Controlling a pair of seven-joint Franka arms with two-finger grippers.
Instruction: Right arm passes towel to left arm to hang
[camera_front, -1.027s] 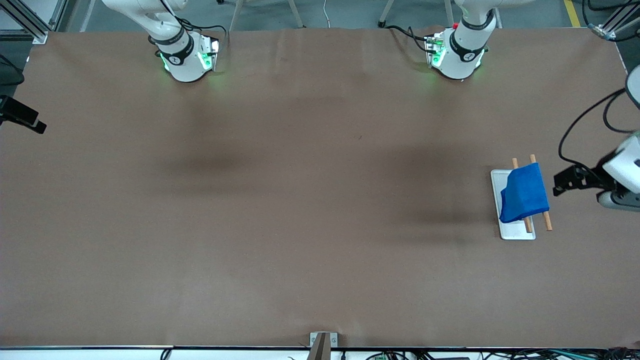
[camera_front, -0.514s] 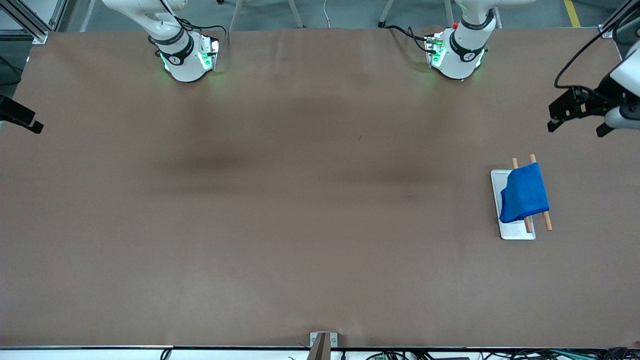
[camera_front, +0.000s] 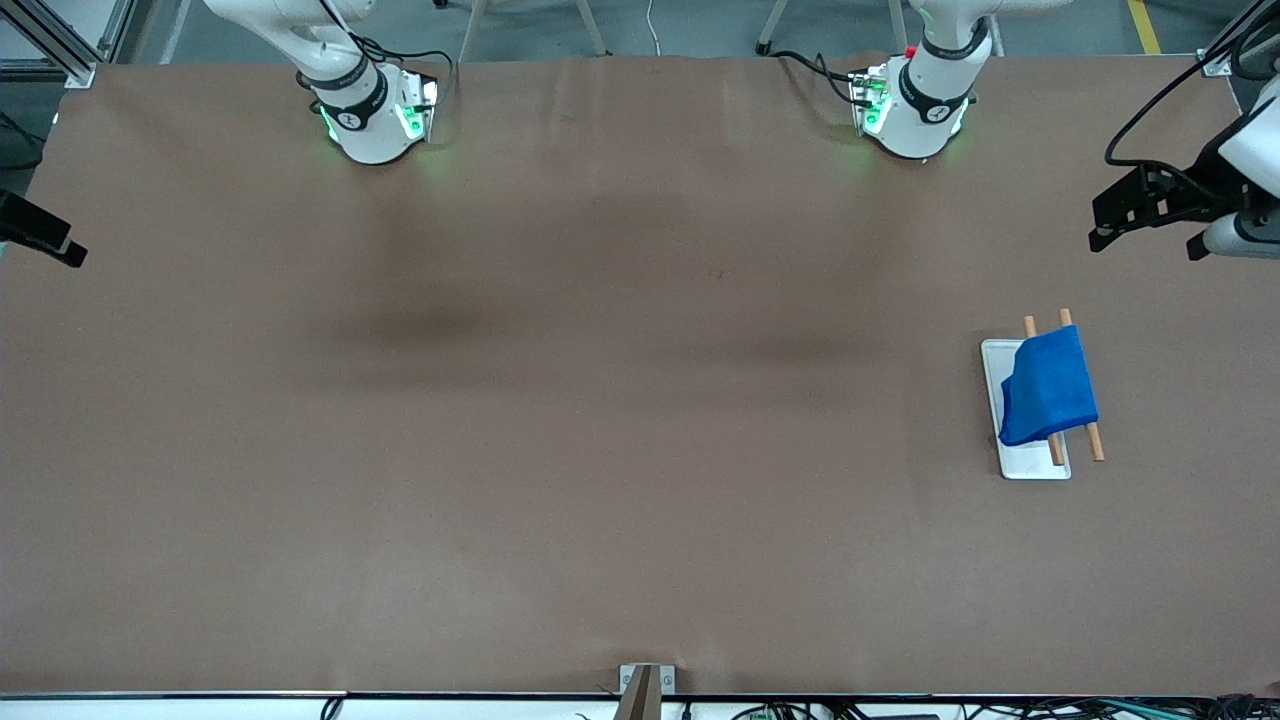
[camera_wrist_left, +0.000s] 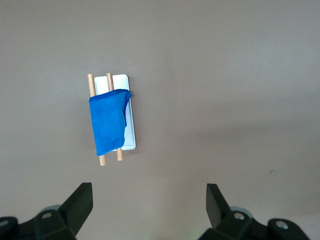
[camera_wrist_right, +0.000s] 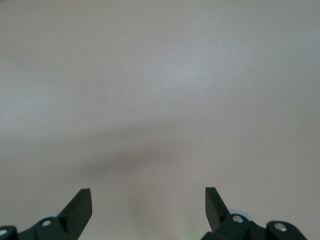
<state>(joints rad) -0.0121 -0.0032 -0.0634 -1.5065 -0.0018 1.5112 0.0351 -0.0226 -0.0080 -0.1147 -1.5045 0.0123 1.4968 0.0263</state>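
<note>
The bright blue towel (camera_front: 1050, 385) hangs draped over two wooden rods (camera_front: 1095, 440) above a white tray (camera_front: 1030, 465), near the left arm's end of the table. It also shows in the left wrist view (camera_wrist_left: 107, 122). My left gripper (camera_front: 1105, 225) is open and empty, up in the air over bare table, apart from the towel; its jaws stand wide apart in its wrist view (camera_wrist_left: 148, 200). My right gripper (camera_front: 40, 240) is at the right arm's end of the table, open and empty over bare table (camera_wrist_right: 148, 202).
The brown table surface (camera_front: 620, 400) stretches between the two arm bases and the front edge. A small metal bracket (camera_front: 646, 680) sits at the table's front edge. A black cable (camera_front: 1140, 110) hangs from the left arm.
My left gripper has moved away from beside the towel and rods, toward the bases' side of the table, and has since nearly stopped. The towel has not moved. The right gripper barely shifted.
</note>
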